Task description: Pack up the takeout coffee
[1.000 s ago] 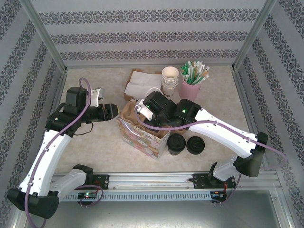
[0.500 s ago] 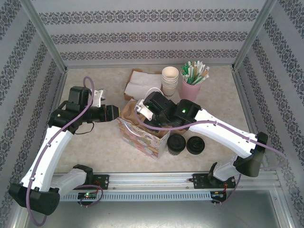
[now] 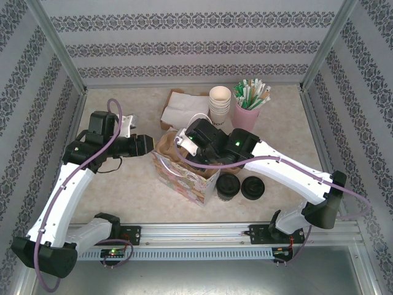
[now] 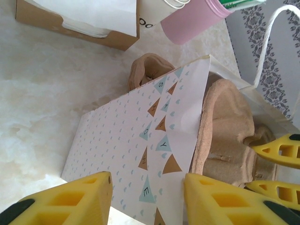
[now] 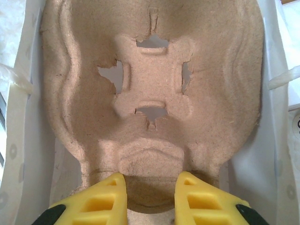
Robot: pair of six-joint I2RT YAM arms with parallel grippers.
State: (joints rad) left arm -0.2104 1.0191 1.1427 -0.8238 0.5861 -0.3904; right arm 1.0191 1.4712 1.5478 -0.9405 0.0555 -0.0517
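The coffee stands on the table just right of centre in the top view, close beside the bag, with the lids to its right. The right hand grips the near rim of the carrier in the bag's mouth. The left hand, left of the bag, is partly open, its fingers either side of the bag's patterned face.

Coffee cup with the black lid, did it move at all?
No. The takeout coffee stays right beside the black lid pile, same spot as before.
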